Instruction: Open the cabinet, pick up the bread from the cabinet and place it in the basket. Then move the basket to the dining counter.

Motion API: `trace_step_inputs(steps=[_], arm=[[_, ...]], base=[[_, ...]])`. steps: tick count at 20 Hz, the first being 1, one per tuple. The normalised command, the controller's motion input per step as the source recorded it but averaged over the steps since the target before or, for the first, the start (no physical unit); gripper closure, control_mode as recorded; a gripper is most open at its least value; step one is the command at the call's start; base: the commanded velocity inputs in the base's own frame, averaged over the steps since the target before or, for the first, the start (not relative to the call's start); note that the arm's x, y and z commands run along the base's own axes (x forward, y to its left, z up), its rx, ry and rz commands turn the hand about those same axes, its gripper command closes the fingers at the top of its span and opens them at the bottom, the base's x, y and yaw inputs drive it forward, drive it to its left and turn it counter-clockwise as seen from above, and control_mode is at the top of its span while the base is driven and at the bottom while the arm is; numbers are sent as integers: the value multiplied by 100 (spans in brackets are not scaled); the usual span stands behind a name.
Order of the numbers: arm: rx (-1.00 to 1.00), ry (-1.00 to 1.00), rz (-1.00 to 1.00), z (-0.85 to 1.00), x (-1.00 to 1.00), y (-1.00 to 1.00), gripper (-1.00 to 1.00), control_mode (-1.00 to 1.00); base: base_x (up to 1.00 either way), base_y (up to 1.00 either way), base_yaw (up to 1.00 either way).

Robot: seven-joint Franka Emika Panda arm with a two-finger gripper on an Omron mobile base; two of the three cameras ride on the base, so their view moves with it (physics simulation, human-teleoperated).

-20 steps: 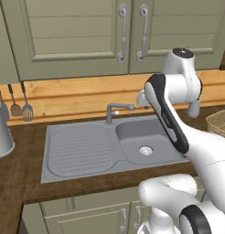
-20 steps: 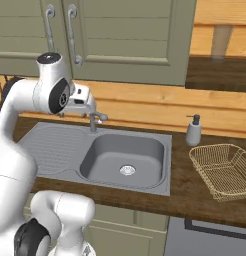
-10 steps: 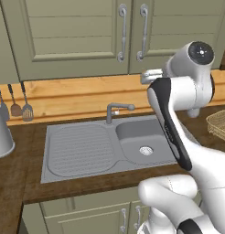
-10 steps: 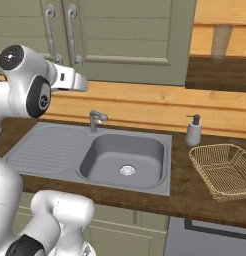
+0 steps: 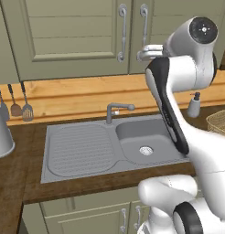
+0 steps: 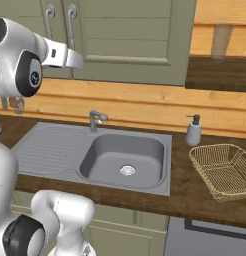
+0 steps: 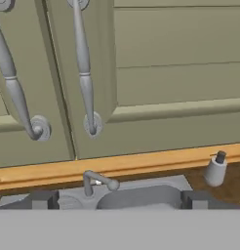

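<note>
With jaws spread empty, the gripper [image 7: 114, 200] should centre on the right handle [image 7: 84, 73], upper left of the hand view, before pulling the cabinet [image 5: 77, 36] open.

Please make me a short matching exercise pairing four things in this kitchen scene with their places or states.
Things:
1. cabinet
2. basket
3. soap bottle
4. fingers

States or places:
A. on the worktop right of the sink
B. standing behind the basket
C. doors shut
D. spread wide, holding nothing

Pairs: 1-C, 2-A, 3-B, 4-D
</note>
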Motion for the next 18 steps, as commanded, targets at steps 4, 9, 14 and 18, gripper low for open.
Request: trace_step_inputs(steps=[4,9,14,18], arm=[[7,-5,1,45,10,2,-100,-100],[9,-10,2,2,51,18,-100,-100],[7,-8,4,0,53,10,-100,-100],[2,-10,10,0,35,1,-100,-100]], base=[[0,0,0],[0,0,0],[0,0,0],[0,0,0]])
